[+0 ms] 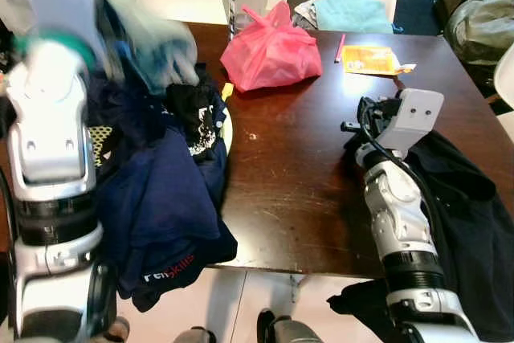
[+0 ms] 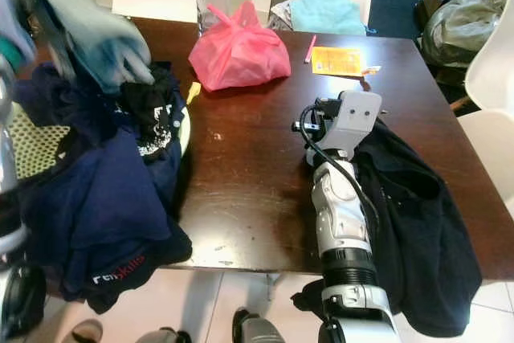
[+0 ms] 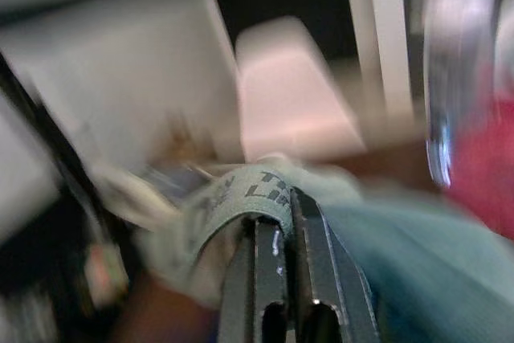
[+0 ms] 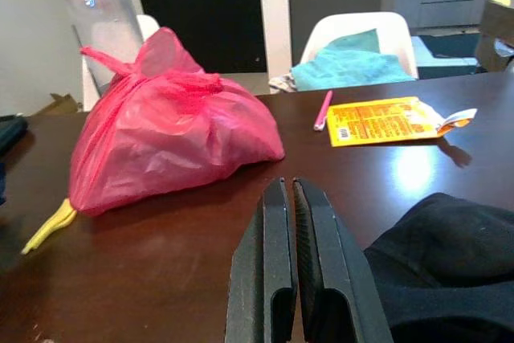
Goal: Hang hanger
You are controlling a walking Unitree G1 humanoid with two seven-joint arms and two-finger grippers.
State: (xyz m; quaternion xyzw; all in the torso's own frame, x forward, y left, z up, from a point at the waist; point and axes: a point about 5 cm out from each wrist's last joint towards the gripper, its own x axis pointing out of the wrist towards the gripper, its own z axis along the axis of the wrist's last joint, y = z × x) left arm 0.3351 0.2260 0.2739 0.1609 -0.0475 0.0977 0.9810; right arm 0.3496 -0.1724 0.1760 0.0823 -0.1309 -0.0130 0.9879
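A dark scratched wooden table (image 1: 297, 190) carries a heap of navy clothes (image 2: 104, 198) at nine o'clock. The left gripper (image 3: 277, 226) pinches a soft, light pale-green garment (image 3: 401, 271) by its printed neck band; it will sag, so grip the collar. The right gripper (image 4: 289, 222) rests closed and empty at three o'clock.

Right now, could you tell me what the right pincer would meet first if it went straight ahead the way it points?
Probably the pink plastic bag: the right pincer, fingers shut, points over bare table towards the bag's right edge, though depth is unclear.

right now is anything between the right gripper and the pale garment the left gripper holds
Nothing visible blocks it. Bare table lies between the shut right gripper and the pale garment clamped in the left gripper above the dark clothes pile. The pink bag sits farther back, off that line.
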